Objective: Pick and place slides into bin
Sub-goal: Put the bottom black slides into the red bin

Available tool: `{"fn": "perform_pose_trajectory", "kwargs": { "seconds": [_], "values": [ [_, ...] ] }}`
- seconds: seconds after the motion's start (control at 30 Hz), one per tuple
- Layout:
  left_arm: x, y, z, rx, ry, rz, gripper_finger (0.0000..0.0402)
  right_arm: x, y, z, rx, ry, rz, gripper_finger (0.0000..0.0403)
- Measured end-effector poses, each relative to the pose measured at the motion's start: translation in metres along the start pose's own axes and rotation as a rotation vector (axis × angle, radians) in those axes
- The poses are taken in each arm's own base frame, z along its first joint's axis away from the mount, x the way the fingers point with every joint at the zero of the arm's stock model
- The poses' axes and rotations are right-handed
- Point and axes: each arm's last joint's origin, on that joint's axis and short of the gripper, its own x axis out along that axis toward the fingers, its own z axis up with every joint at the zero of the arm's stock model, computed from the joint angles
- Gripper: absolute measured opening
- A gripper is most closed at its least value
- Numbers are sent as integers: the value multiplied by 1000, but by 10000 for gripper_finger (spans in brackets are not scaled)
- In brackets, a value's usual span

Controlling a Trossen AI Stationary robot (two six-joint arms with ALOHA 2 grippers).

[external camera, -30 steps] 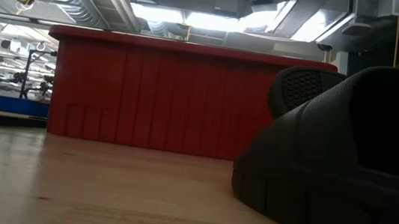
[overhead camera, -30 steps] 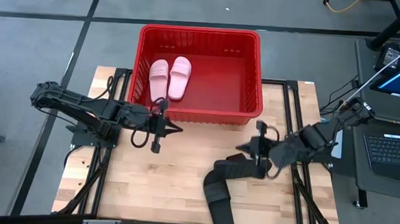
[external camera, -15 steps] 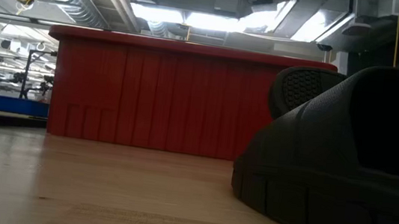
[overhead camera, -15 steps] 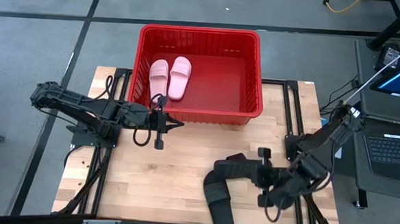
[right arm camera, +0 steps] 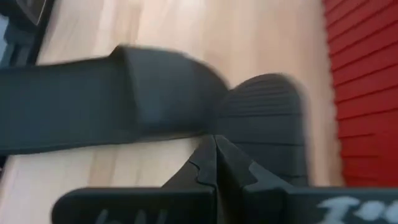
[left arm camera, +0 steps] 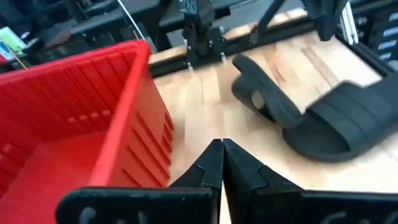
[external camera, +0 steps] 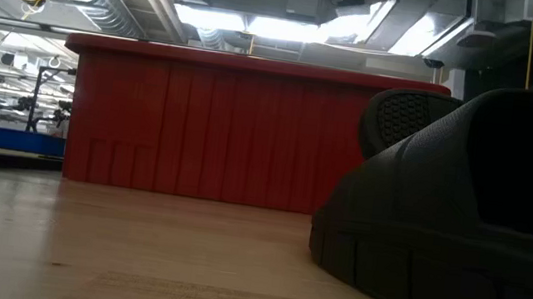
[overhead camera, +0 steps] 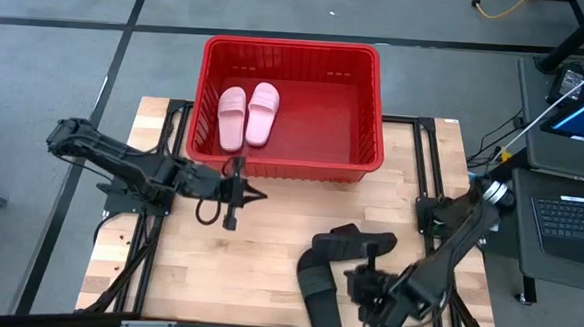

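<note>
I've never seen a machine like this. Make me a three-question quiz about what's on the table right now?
1. How many pale pink slides lie inside the red bin?
2. True or false: both black slides are already in the bin.
3. Which end effector is closest to the black slides? A) left end effector B) right end effector

Key:
1. Two, side by side at the bin's left end.
2. False; they are on the wooden table.
3. B; the left one, fingers together, sits in front of the bin.

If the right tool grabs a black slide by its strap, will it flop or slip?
Probably not much flop: the black slide looks thick and moulded, its strap holding an arch unsupported. Likely light for its bulk. The ribbed footbed suggests decent grip, though hanging by the strap it may swing.
</note>
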Motion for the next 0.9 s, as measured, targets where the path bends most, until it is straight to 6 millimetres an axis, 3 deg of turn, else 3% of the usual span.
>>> {"fn": "perform_pose_trajectory", "kwargs": {
  "seconds": [0.17, 0.37, 0.5, 0.77, 0.9],
  "values": [
    [8, -30, -15, 3, -91, -33, 2, 21, 42, -11, -26, -13, 29, 0],
    [10, -55, -25, -10, -117, -16, 2, 10, 65, -6, 137, -74, 103, 0],
    [13, -70, -29, -9, -99, -7, 2, 13, 80, 1, 105, -110, 136, 0],
    [22, -96, -36, 5, -103, -40, 2, 20, 84, 1, 32, -45, 73, 2],
    [26, -105, -38, -5, -111, -56, 2, 21, 79, 0, 36, -18, 47, 26]
  ]
}}
